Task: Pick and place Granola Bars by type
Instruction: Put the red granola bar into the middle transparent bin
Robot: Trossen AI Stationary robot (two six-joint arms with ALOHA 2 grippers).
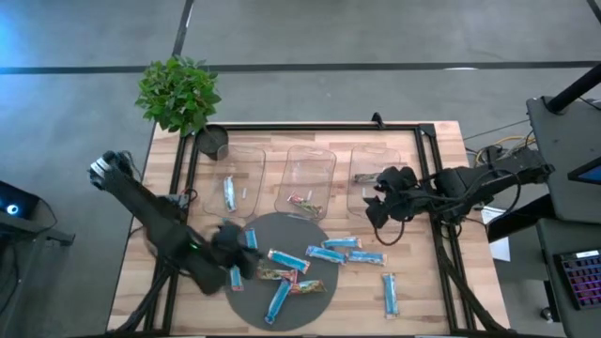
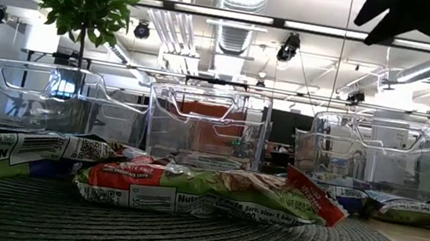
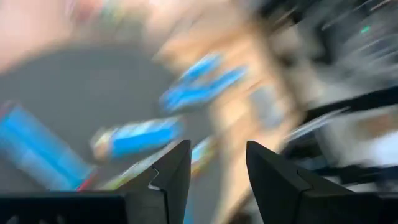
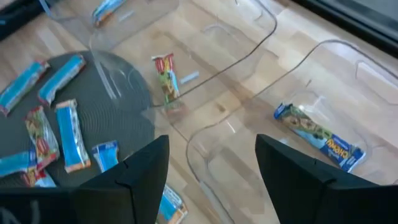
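Several light blue granola bars and two multicoloured ones lie flat on a round grey mat. Three light blue bars rest on the wood to the mat's right. Each of the three clear bins holds one bar: light blue in the left, multicoloured in the middle, a darker one in the right. My left gripper is open and empty above the mat's left edge. My right gripper is open and empty over the right bin's near wall.
A potted plant stands at the table's far left corner. A black frame runs around the work area. The clear bins stand in a row beyond the mat. Bare wood shows at the near right.
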